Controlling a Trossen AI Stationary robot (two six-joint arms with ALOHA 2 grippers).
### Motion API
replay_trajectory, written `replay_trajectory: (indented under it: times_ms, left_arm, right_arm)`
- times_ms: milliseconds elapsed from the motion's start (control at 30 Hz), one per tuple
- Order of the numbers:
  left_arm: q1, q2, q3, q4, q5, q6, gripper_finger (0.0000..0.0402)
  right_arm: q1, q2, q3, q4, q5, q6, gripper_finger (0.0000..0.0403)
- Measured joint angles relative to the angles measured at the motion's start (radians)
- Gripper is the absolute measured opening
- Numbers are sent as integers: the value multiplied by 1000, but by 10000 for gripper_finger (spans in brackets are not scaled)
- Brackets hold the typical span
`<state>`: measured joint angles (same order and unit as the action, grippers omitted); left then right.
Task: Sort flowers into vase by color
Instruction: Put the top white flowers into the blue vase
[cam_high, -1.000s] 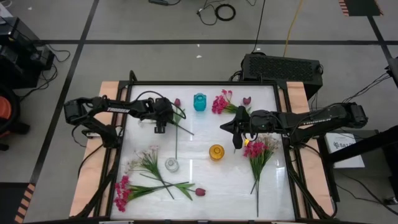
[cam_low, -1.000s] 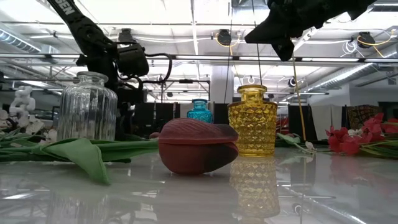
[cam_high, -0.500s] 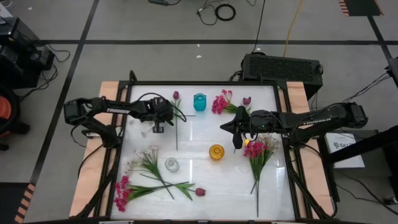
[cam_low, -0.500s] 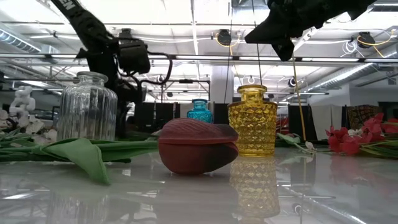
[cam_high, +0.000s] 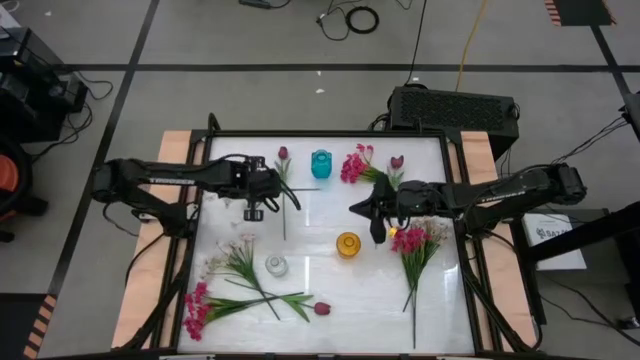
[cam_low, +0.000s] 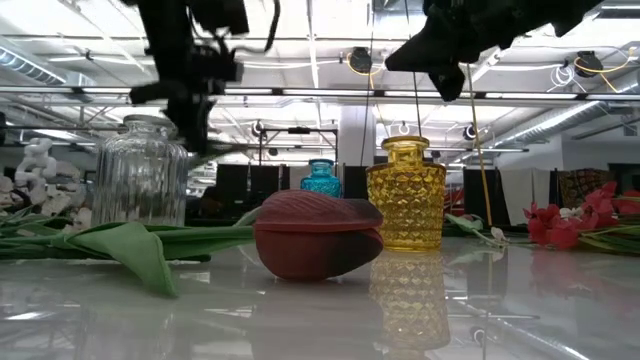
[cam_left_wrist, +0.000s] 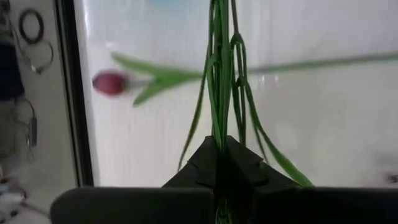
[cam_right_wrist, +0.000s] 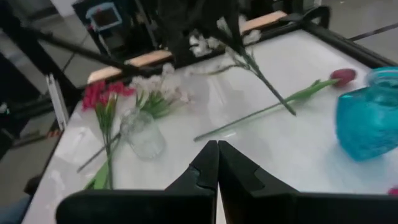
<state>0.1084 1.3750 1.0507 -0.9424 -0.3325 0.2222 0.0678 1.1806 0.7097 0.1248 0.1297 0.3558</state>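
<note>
a: where does the left gripper (cam_high: 254, 212) sit?
b: left of the teal vase (cam_high: 321, 163), its fingers (cam_left_wrist: 211, 163) clenched on green stems (cam_left_wrist: 219, 74). the maroon tulip (cam_high: 283, 154) lies just left of that vase.
a: and the right gripper (cam_high: 377, 234)?
b: right of the teal vase and nearer the front, just beside the yellow vase (cam_high: 348, 245), fingers (cam_right_wrist: 208, 163) pressed together, holding nothing.
a: the other flowers (cam_high: 230, 285)?
b: some lie on the worktop (cam_high: 320, 215) around the clear vase (cam_high: 276, 265), well in front of the teal vase, others to the right of the teal and yellow vases.
</note>
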Motion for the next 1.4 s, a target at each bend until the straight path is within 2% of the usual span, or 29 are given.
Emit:
replay_trajectory:
  times_ms: [167,400,600,767,1000,1300,1400]
  left_arm:
    - [-102,0,49,-8,0,-8,14]
    - [-203,0,53,-9,-56,-26,13]
    - [-241,1,53,-6,-99,-57,13]
    - [-255,1,53,-7,-124,-85,13]
    - [-276,1,53,-8,-147,-87,13]
    - [-289,1,53,-10,-147,-87,13]
    - [-289,1,53,-15,-147,-87,13]
  right_arm:
    - [17,96,42,55,0,-54,16]
    - [47,233,183,-13,1,-154,83]
    - [53,359,285,-63,74,-229,152]
    - [51,434,345,-101,115,-250,185]
    - [37,499,392,-116,164,-292,180]
    - [43,496,393,-105,166,-339,156]
    - [64,495,393,-92,202,-381,159]
